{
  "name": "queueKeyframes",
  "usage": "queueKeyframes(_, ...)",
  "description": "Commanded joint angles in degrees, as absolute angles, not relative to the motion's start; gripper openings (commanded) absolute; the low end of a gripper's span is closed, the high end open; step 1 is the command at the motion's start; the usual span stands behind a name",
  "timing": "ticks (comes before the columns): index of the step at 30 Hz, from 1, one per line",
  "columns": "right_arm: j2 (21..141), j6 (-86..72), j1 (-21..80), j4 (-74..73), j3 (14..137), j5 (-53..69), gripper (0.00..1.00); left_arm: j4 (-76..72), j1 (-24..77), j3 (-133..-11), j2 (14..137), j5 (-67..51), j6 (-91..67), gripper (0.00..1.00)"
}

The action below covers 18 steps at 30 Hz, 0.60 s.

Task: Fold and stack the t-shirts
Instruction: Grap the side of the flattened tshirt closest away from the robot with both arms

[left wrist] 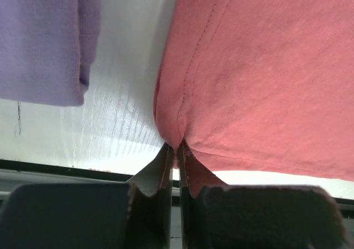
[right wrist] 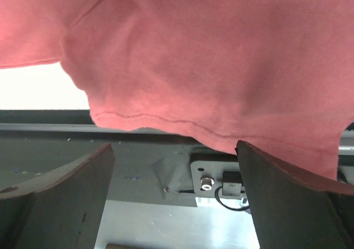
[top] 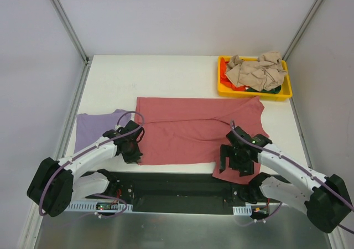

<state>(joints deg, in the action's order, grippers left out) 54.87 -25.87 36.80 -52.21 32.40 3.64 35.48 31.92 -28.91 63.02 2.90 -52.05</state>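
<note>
Top external, pink shirt (top: pixel 188 130) stretched sideways, left hand (left wrist: pixel 175 149) clamping likely hem, right hand (right wrist: pixel 174 149) apart.

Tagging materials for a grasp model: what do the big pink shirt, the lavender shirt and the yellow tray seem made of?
The pink shirt looks like soft matte knit cloth, probably cotton jersey: fine grain, stitched hem, puckers where pinched. The lavender shirt seems a similar matte knit, with a soft folded edge. The yellow tray is likely rigid plastic: smooth, evenly coloured, straight rim.

Matt cloth t-shirt (top: pixel 188 133) (glossy plastic tray (top: pixel 251 93))
</note>
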Motion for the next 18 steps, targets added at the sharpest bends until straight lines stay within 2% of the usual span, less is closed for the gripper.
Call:
queueKeyframes(1,58.88,-30.93,40.24,-47.12,30.32,1.77,0.92,34.01,32.34,-27.42,65.21,3.78,-52.82,0.0)
queueKeyframes(7,65.91,-33.31,44.38,-46.93,32.43,-5.26,0.86,34.01,32.34,-28.74,64.95,4.57,-51.95,0.0)
queueKeyframes(13,69.69,-38.76,44.74,-47.2,34.8,-11.15,0.74,34.1,32.34,-29.62,64.95,4.48,-51.15,0.0)
queueKeyframes(15,71.8,-38.94,44.74,-48.25,36.29,-13.0,0.65,34.19,32.34,-29.97,64.95,4.48,-50.98,0.0)
queueKeyframes(18,73.65,-37.71,44.74,-49.22,37.35,-12.83,0.45,34.19,32.34,-30.67,64.77,4.92,-50.19,0.0)
